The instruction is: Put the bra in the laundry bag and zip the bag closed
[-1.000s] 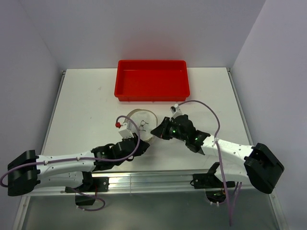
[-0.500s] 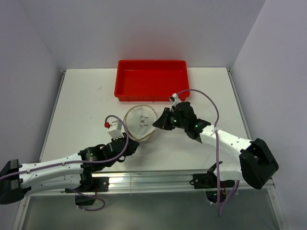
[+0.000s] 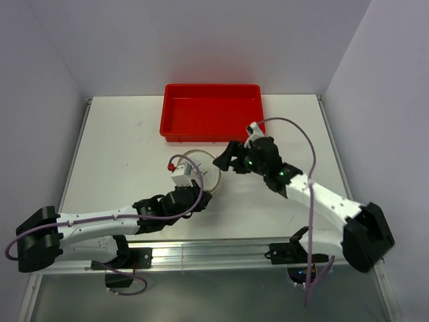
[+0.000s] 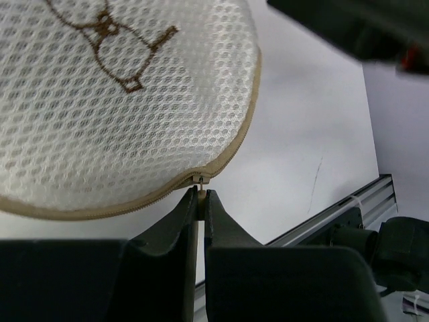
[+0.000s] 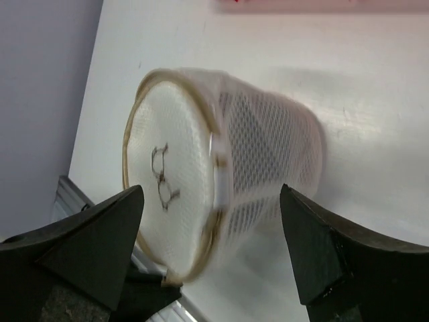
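Observation:
The laundry bag (image 3: 200,165), a white mesh drum with a tan zip rim, lies on the table between the arms. Its lid (image 4: 114,100) carries a small dark bra drawing. My left gripper (image 4: 200,196) is shut on the zip pull (image 4: 200,191) at the rim's lower edge, and it shows in the top view as well, left gripper (image 3: 201,190). My right gripper (image 5: 211,194) is wide open, both fingers to the right of the bag (image 5: 228,188) and clear of it; from above this right gripper (image 3: 225,161) sits at the bag's right side. The bra is hidden.
A red rectangular tray (image 3: 212,127) stands just behind the bag at the back of the table. A metal rail (image 3: 214,249) runs along the near edge by the arm bases. Walls close in the table on both sides.
My right gripper has opened and let go of the bag, drawing slightly back to the right. The left arm swung left and back again, still pinching the zip pull.

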`<state>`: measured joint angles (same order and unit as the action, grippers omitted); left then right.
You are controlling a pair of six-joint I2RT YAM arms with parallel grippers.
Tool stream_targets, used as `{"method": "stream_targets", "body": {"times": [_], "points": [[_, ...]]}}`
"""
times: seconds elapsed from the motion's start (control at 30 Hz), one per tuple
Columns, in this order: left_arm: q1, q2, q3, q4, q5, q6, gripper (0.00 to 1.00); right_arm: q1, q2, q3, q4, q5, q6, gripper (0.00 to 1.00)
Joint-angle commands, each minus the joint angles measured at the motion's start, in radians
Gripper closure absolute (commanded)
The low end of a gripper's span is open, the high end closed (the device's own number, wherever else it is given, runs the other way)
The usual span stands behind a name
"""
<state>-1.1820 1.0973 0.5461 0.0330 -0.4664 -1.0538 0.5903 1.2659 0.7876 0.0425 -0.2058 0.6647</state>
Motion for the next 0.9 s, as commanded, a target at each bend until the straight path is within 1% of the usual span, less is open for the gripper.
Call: {"method": "stream_targets", "body": {"times": [0.0,0.03,0.07,0.13,0.17,0.2,0.3,0.37,0.43,0.5,0.53,0.6,0.67,0.7,0.73,0.87], "points": [[0.007,0.048,0.087,0.143,0.006,0.067,1.00,0.008,-0.193,-0.128,0.033,0.075,0.045,0.11],[0.007,0.056,0.089,0.153,0.009,0.069,1.00,0.009,-0.219,-0.152,0.033,0.077,0.053,0.11],[0.007,0.070,0.086,0.172,0.012,0.067,1.00,0.011,-0.243,-0.192,0.028,0.072,0.062,0.13],[0.007,0.078,0.081,0.188,0.028,0.064,1.00,0.022,-0.284,-0.221,0.025,0.054,0.093,0.20],[0.007,0.088,0.081,0.186,0.032,0.063,1.00,0.026,-0.296,-0.246,0.037,0.046,0.104,0.28],[0.007,0.093,0.081,0.185,0.040,0.067,1.00,0.038,-0.312,-0.254,0.046,0.040,0.119,0.30],[0.007,0.111,0.080,0.183,0.049,0.071,1.00,0.062,-0.286,-0.234,0.045,0.023,0.121,0.38],[0.007,0.116,0.078,0.194,0.063,0.074,1.00,0.080,-0.261,-0.209,0.042,0.008,0.119,0.47],[0.005,0.118,0.081,0.193,0.066,0.084,1.00,0.086,-0.237,-0.203,0.053,0.003,0.125,0.53],[0.005,0.115,0.086,0.188,0.064,0.095,1.00,0.086,-0.215,-0.195,0.060,0.009,0.125,0.54],[0.005,0.110,0.084,0.188,0.064,0.097,1.00,0.086,-0.208,-0.192,0.060,0.012,0.125,0.64],[0.005,0.104,0.084,0.182,0.060,0.101,1.00,0.085,-0.194,-0.186,0.057,0.023,0.124,0.71],[0.005,0.096,0.083,0.166,0.054,0.107,1.00,0.086,-0.186,-0.185,0.057,0.025,0.124,0.89],[0.005,0.090,0.083,0.160,0.049,0.109,1.00,0.086,-0.188,-0.183,0.059,0.048,0.124,0.96],[0.005,0.081,0.081,0.145,0.046,0.109,1.00,0.086,-0.192,-0.185,0.063,0.060,0.124,1.00],[0.005,0.046,0.071,0.082,0.014,0.113,1.00,0.075,-0.171,-0.142,0.036,0.101,0.079,1.00]]}}
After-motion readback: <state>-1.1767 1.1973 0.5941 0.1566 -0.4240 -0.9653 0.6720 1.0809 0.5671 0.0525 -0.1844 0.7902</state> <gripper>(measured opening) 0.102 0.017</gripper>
